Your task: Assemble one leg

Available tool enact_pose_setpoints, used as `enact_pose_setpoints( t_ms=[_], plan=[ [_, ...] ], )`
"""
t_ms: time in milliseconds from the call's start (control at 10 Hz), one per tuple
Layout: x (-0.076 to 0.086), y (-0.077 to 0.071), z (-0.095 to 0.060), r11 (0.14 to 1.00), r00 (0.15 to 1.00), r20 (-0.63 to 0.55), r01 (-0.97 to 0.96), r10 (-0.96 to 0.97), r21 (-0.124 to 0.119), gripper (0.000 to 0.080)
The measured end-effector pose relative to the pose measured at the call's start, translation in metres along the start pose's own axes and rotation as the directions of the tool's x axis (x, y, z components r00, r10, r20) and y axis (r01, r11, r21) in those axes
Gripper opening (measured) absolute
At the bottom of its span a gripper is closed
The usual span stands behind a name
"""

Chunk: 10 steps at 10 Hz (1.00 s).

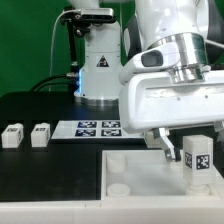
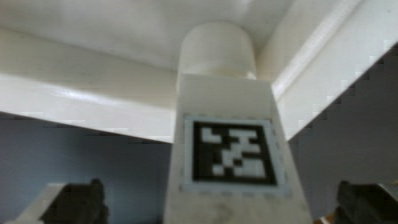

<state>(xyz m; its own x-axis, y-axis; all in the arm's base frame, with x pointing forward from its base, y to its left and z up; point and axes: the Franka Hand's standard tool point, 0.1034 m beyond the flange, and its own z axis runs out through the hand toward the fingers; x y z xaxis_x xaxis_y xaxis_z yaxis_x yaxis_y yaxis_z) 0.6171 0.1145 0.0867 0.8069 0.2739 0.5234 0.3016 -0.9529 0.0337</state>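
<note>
From the exterior view, your gripper (image 1: 176, 150) hangs over the white tray (image 1: 140, 170), and a tagged leg (image 1: 197, 160) stands upright just beside it on the tray. Three more legs (image 1: 12, 135) sit well apart. At the wrist, that leg (image 2: 228, 130) rises between spread fingers (image 2: 75, 203), seemingly untouched.

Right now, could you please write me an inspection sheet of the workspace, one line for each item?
Surface: black table, partly covered by the white tray.
Job's things: one leg upright at the tray's corner on the exterior view's right; two more legs on the table on the exterior view's left, a third by the marker board, mostly hidden.
Clutter: marker board flat on the table.
Gripper: gripper open, fingers either side of the leg, not clamped.
Cables: several cables by the stand behind.
Surroundings: green backdrop.
</note>
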Motion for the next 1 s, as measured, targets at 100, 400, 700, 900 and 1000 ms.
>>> enact_pose_setpoints(
  t_ms=[100,400,700,900,1000],
  plan=[
    [0.007,0.001,-0.007,1.000,1.000,0.004,0.001,-0.001,0.001,0.0649],
    [0.018,0.003,-0.009,1.000,0.997,0.077,0.000,-0.002,0.019,0.0649],
    [0.008,-0.006,-0.006,0.996,0.937,0.350,-0.041,0.011,0.080,0.0649],
    [-0.001,-0.015,-0.006,0.991,0.865,0.501,-0.070,0.005,0.111,0.0649],
    [-0.003,-0.016,-0.006,0.989,0.822,0.569,-0.082,-0.005,0.126,0.0649]
  ],
)
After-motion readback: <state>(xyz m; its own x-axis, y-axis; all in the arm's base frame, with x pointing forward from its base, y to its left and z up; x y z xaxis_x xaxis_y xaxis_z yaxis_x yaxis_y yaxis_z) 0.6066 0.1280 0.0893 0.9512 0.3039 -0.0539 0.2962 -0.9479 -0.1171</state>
